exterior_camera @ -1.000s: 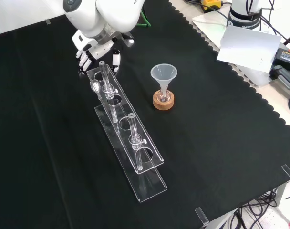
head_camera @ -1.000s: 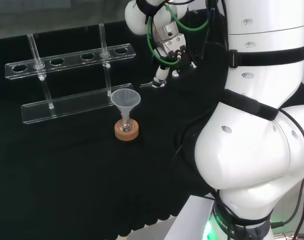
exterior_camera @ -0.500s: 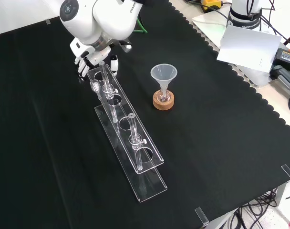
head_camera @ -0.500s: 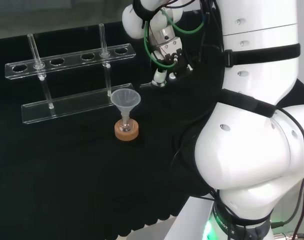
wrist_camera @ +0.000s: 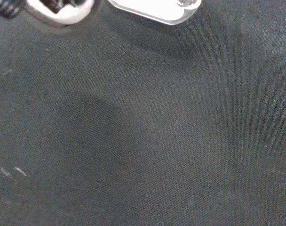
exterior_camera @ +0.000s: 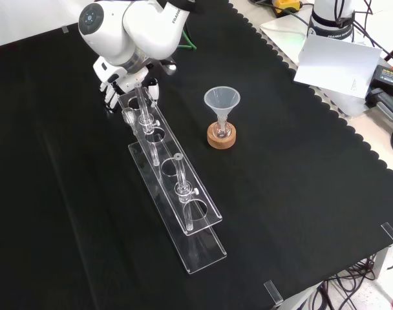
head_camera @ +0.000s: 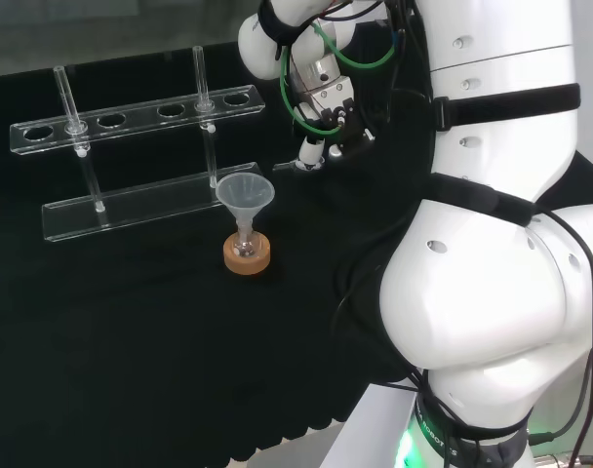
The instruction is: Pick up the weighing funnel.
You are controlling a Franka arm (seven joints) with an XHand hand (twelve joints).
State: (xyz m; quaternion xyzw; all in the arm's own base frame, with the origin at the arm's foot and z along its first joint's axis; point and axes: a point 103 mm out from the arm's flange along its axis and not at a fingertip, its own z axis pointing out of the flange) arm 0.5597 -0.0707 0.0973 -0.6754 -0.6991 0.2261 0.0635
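Observation:
A small clear piece that looks like the weighing funnel (exterior_camera: 127,117) lies on the black cloth at the far end of the clear tube rack (exterior_camera: 183,206). In the head view the weighing funnel (head_camera: 285,166) is a faint clear shape just right of the rack (head_camera: 140,203). My hand (exterior_camera: 117,79) hangs right above it with fingers (head_camera: 312,150) pointing down, fairly straight, with nothing plainly between them. Whether they touch the piece is hard to tell. The wrist view shows bare cloth and a blurred white part of the hand (wrist_camera: 154,9).
The big funnel (exterior_camera: 222,101) stands in a small flask on a cork ring (exterior_camera: 221,138), to the right of the rack in the front view. No glass tubes stand in the rack. The arm's white links (head_camera: 501,244) rise at the head view's right.
The hand has shifted a little to the left in both views, closer over the rack's far end and the small clear piece. Nothing on the cloth has moved.

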